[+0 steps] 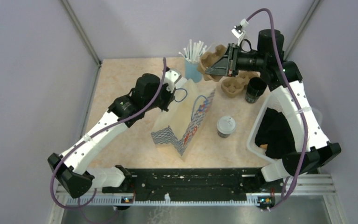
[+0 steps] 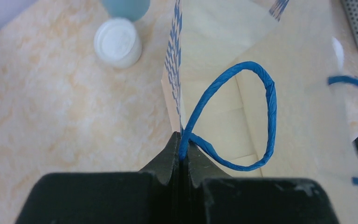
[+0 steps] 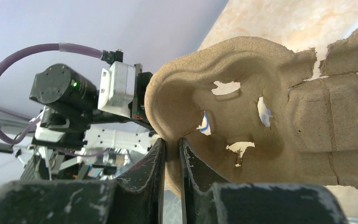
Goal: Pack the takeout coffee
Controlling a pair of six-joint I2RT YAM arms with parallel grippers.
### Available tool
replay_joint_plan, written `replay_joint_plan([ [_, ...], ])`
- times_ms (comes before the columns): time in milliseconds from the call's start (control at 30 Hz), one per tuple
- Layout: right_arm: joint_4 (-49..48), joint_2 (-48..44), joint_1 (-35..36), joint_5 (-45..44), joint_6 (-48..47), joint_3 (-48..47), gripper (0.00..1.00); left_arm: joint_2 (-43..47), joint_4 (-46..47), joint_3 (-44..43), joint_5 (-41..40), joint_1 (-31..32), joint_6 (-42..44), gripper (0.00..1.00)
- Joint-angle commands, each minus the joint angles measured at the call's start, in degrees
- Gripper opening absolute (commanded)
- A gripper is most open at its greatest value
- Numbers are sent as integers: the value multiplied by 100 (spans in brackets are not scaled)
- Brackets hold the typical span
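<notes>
A dark cup with a white lid (image 1: pixel 226 126) stands on the table to the right of the upright paper bag (image 1: pixel 186 119). A second dark cup (image 1: pixel 255 89), without a lid, stands at the back right. My left gripper (image 1: pixel 170 95) is shut on the bag's rim where the blue handle (image 2: pixel 265 116) is fixed; the left wrist view shows the jaws (image 2: pixel 182 147) closed on it. My right gripper (image 1: pixel 216 65) is shut on the rim of a brown pulp cup carrier (image 3: pixel 261 107) and holds it up in the air, behind the bag.
A light-blue cup of white straws (image 1: pixel 193 67) stands at the back. A round white lid (image 2: pixel 118 42) lies by its base. A second pulp carrier (image 1: pixel 235 86) sits beside the open dark cup. A clear bin (image 1: pixel 261 116) with dark contents stands at the right.
</notes>
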State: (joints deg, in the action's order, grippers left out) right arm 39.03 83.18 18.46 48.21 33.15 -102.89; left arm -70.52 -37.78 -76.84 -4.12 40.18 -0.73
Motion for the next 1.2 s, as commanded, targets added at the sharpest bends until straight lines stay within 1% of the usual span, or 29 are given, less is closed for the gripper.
replay_joint_plan([
  [0, -372, -322, 198, 515, 141, -206, 0, 15, 1547, 188, 1226, -129, 1364, 0],
  [133, -1229, -600, 234, 949, 810, 260, 0, -276, 1954, 279, 1992, -692, 1619, 0],
  [267, -2029, -799, 241, 1205, 1470, 597, 0, -676, 1836, -58, 2485, -1175, 1566, 0],
  [300, -2250, -808, 244, 1295, 1647, 660, 0, -760, 1745, -173, 2550, -1221, 1511, 4],
  [333, -2460, -818, 250, 1385, 1866, 710, 0, -835, 1646, -299, 2613, -1236, 1432, 10],
  [367, -2638, -821, 253, 1469, 2002, 743, 0, -899, 1541, -412, 2701, -1243, 1338, 19],
  [400, -2808, -817, 261, 1541, 2119, 758, 0, -955, 1466, -491, 2765, -1246, 1204, 34],
  [433, -2945, -807, 290, 1612, 2217, 761, 0, -1003, 1399, -565, 2795, -1244, 1022, 44],
  [467, -3073, -791, 325, 1671, 2300, 743, 0, -1051, 1301, -665, 2765, -1247, 836, 51],
  [533, -3280, -738, 444, 1788, 2445, 692, 0, -1122, 979, -933, 2564, -1249, 177, 59],
  [600, -3374, -694, 590, 1871, 2506, 631, 0, -1060, 550, -1203, 2294, -1249, -489, 64],
  [667, -3405, -637, 772, 1959, 2528, 605, 0, -890, 156, -1375, 1927, -1249, -1243, 72],
  [767, -3432, -587, 1053, 2068, 2567, 616, 0, -585, -518, -1405, 1577, -1250, -2306, 73],
  [833, -3585, -565, 1222, 2175, 2724, 701, 0, -352, -930, -1223, 1446, -1245, -2879, 74],
  [867, -3739, -562, 1289, 2220, 2869, 772, 0, -211, -983, -1063, 1583, -1246, -2960, 74],
  [933, -4179, -551, 1389, 2280, 3194, 932, 0, 116, -740, -593, 2014, -1241, -2958, 75],
  [967, -4337, -543, 1442, 2312, 3348, 1018, 0, 289, -590, -336, 2080, -1244, -3038, 75],
  [1033, -4568, -495, 1552, 2388, 3613, 1133, 0, 532, -441, 13, 1913, -1251, -3195, 74],
  [1067, -4582, -470, 1613, 2406, 3671, 1165, 0, 578, -398, 95, 1848, -1250, -3218, 72],
  [1167, -4409, -383, 1677, 2443, 3725, 1246, 0, 447, -435, 94, 1646, -1258, -3293, 67],
])
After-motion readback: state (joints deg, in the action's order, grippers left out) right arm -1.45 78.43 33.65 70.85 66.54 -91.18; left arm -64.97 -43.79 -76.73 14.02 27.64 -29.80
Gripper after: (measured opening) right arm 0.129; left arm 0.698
